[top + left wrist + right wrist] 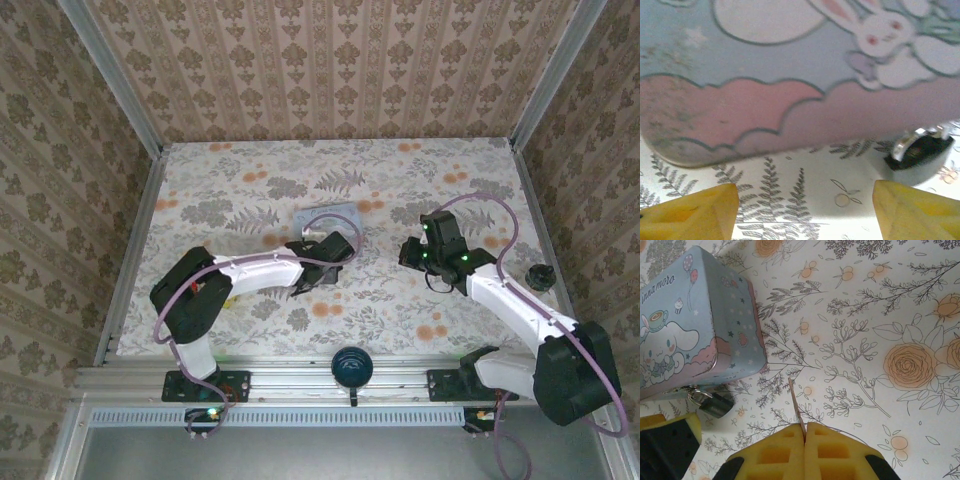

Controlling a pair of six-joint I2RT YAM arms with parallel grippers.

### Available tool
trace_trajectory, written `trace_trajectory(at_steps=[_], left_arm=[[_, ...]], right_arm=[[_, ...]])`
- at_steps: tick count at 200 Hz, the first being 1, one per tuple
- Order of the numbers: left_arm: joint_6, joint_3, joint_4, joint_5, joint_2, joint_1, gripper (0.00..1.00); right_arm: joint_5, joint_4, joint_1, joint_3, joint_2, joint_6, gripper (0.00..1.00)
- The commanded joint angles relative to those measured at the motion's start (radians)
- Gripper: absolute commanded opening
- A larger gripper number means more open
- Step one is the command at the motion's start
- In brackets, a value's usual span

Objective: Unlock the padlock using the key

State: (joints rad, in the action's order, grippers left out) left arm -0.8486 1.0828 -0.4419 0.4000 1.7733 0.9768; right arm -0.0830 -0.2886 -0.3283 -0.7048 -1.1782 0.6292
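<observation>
Your right end effector is clamped shut on the slim coppery metal key; a thin sliver pokes out, the rest buried between the pads. The small dark padlock sits left of that tip, at the near edge of the pale blue cartoon tin, its shackle partly hidden. Your left end effector stands open, the padlock just beyond its right fingertip. Right of the tin, the floral tabletop lies bare.
</observation>
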Motion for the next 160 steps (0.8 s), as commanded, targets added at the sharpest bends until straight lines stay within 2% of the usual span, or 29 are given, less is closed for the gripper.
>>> trace_trajectory(at_steps=[1, 32, 102, 129, 160], left_arm=[[0.026, 0.04, 0.029, 0.009, -0.004, 0.026, 0.76], [0.025, 0.103, 0.053, 0.008, 0.063, 0.026, 0.8], [-0.013, 0.184, 0.064, 0.053, 0.172, 0.022, 0.77], [-0.033, 0.18, 0.07, 0.078, 0.187, 0.019, 0.69], [-0.05, 0.159, 0.07, 0.092, 0.19, 0.007, 0.67]], right_arm=[[-0.008, 0.008, -0.007, 0.001, -0.006, -0.001, 0.0], [-0.008, -0.001, -0.006, 0.001, 0.001, -0.008, 0.0], [-0.003, 0.005, -0.007, 0.014, 0.022, -0.022, 0.0], [-0.001, 0.011, -0.006, 0.017, 0.022, -0.028, 0.0], [-0.001, 0.022, -0.006, 0.019, 0.019, -0.029, 0.0]])
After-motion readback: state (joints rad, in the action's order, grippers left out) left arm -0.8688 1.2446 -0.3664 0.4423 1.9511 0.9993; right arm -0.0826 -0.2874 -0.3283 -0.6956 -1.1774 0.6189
